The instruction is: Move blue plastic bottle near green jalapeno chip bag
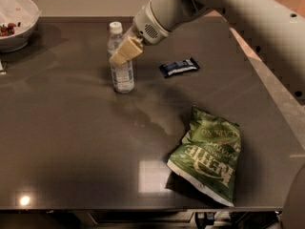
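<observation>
A white bowl (pixel 21 35) sits at the far left corner of the dark desk (pixel 71 142), partly cut off by the picture's edge; it holds a few small dark reddish bits at its left side and something pale and crumpled behind them. The other container, the blue plastic bottle (pixel 123 74), stands upright toward the far edge, left of the middle; it is clear with a faint blue tint, has a white screw cap and a pale printed label round its lower half, and what is inside cannot be made out. The gripper (pixel 121 54), cream-coloured at its tip, comes in from the far right on a pale arm and lies across the bottle's shoulder, just below the cap; whether it is clamped on the bottle or only lies against it I cannot tell. A dark blue snack bar wrapper (pixel 178 67) lies flat to the bottle's right. The green jalapeno chip bag (pixel 207 161), crinkled, with white lettering, lies flat near the near right corner, well apart from the bottle
</observation>
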{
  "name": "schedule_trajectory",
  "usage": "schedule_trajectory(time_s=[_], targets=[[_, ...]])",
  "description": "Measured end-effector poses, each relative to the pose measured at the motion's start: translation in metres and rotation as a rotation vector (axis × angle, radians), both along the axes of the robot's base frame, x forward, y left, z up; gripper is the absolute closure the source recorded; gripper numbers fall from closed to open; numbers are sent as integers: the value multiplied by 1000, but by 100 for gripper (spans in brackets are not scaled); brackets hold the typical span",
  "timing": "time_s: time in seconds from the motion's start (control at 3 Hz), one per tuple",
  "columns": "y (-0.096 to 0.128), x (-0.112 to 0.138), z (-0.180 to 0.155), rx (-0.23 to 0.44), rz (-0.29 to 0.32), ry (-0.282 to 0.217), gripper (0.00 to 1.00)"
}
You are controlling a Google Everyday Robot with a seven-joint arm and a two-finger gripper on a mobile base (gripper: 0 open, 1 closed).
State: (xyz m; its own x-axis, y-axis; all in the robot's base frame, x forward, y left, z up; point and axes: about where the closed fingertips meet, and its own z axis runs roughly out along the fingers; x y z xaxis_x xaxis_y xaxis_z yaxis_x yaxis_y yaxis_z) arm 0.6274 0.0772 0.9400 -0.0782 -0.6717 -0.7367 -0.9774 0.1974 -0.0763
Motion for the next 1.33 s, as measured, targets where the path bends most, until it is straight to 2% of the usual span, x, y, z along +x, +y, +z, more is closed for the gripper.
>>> schedule_trajectory(time_s=[0.33,0.67,1.0,1.33], targets=[[-2,-7,5,19,9,3,65],[-18,-24,13,29,5,5,88],[-52,-49,21,20,-24,16,100],[-82,-73,24,5,-50,32,100]])
